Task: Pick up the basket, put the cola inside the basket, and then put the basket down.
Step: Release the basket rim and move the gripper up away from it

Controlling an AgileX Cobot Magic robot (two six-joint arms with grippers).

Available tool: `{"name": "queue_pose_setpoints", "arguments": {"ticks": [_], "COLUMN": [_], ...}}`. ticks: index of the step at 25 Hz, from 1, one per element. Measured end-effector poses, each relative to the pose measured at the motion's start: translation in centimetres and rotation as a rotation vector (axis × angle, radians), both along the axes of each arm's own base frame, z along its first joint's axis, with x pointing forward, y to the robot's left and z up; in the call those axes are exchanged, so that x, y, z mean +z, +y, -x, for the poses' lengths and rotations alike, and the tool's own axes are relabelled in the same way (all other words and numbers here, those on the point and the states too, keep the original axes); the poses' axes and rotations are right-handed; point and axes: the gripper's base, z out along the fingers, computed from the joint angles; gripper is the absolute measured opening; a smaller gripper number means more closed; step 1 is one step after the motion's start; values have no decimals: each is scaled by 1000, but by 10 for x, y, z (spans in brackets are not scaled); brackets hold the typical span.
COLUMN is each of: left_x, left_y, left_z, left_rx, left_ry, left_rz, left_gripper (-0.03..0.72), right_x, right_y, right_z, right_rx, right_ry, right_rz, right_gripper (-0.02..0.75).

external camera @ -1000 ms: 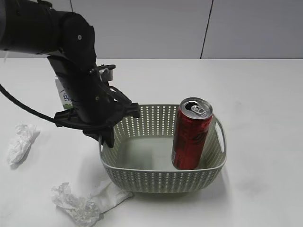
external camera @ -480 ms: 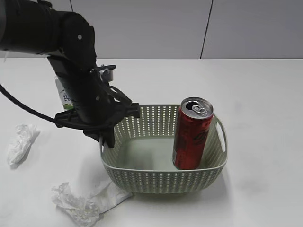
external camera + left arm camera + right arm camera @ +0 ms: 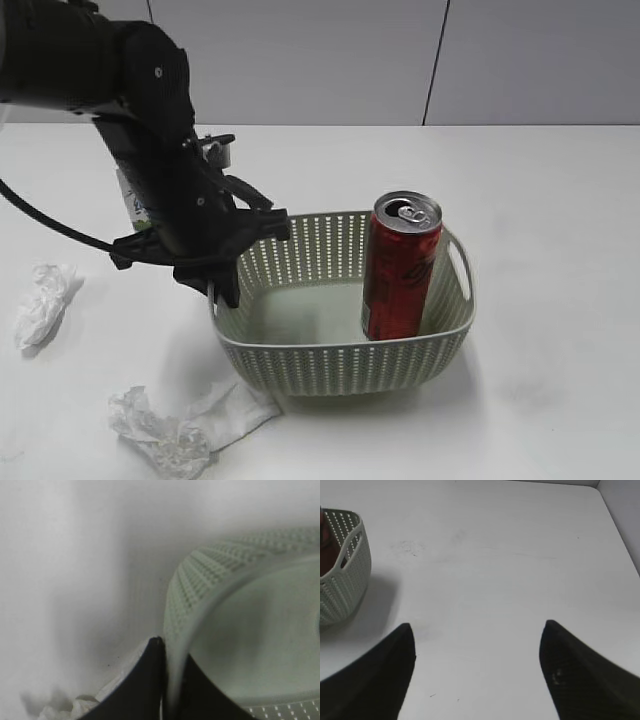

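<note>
The pale green slotted basket [image 3: 330, 360] sits at the middle of the table, and the red cola can [image 3: 400, 268] stands upright inside it at the right. My left gripper [image 3: 218, 292] is shut on the basket's left rim, with one finger inside and one outside, as the left wrist view [image 3: 170, 655] shows on the basket wall [image 3: 200, 575]. My right gripper [image 3: 476, 640] is open and empty over bare table to the right of the basket [image 3: 345, 580]. It does not show in the exterior view.
A white-and-blue carton [image 3: 132, 205] stands behind my left arm. Crumpled white paper lies at the left [image 3: 42, 300] and in front of the basket's left corner [image 3: 180, 425]. The table's far right edge shows in the right wrist view [image 3: 620, 530].
The basket with the can has shifted slightly and tilted, its right side shifting a little while its left side stays about in place at my left gripper. My right gripper has moved a little and turned.
</note>
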Motion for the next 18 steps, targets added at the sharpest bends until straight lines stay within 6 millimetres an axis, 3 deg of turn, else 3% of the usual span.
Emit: {"name": "queue_pose_setpoints", "arguments": {"ticks": [5, 11, 18], "left_x": [5, 19, -7], "left_y": [6, -11, -25], "left_z": [-12, -44, -69], "left_rx": [19, -6, -15], "left_ry": [-32, -91, -84], "left_rz": [3, 15, 3], "left_gripper": [-4, -4, -4], "right_x": [0, 0, 0], "right_y": [0, 0, 0], "right_z": [0, 0, 0], "right_rx": [0, 0, 0], "right_ry": [0, 0, 0], "right_rz": [0, 0, 0], "right_gripper": [586, 573, 518]}}
